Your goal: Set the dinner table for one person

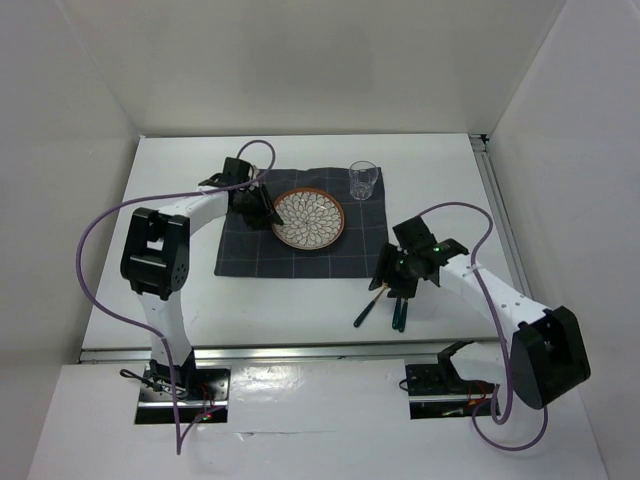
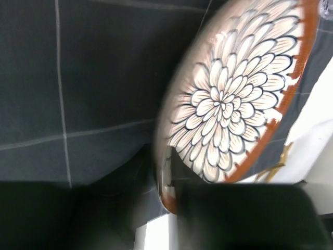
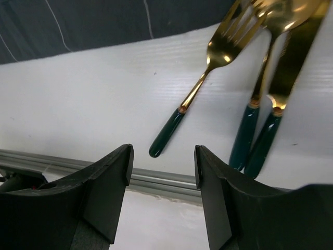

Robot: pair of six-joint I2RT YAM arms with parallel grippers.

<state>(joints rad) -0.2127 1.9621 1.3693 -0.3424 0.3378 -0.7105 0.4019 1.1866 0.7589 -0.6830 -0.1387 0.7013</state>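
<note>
Right claw [image 3: 162, 156] fingers fill the bottom of the wrist view, spread apart with nothing between them. Just beyond the gap lies the fork [image 3: 190, 99], flat on the white desk [image 1: 180, 200]. Its green handle end is nearest the claw and its gold tines point up and away to the right. The fork's long axis runs on a slant across the line between the fingers, so I judge the wrist needs a turn before it closes over the handle. Beside the fork, on the side farther from the plate's centre line, the spoon [image 3: 248, 125] and knife [image 3: 289, 67] lie close together and nearly parallel, handles also toward the near edge.

All three pieces sit on bare desk near-right of the plate, off the dark grid-lined mat [image 1: 240, 255]. The right arm is plainly the closer one. The plate rests on the mat, with the glass [image 1: 363, 181] standing upright at the plate's far-right, on the mat's corner.

Left claw [image 1: 262, 208] is at the plate's left rim. One dark finger lies over the rim's inner side, the other is hidden, so I cannot tell whether it pinches the plate.

Room is fair: the mat's strip right of the plate is free, though the fork handle ends close to the grey rail [image 3: 78, 164] at the near edge.
</note>
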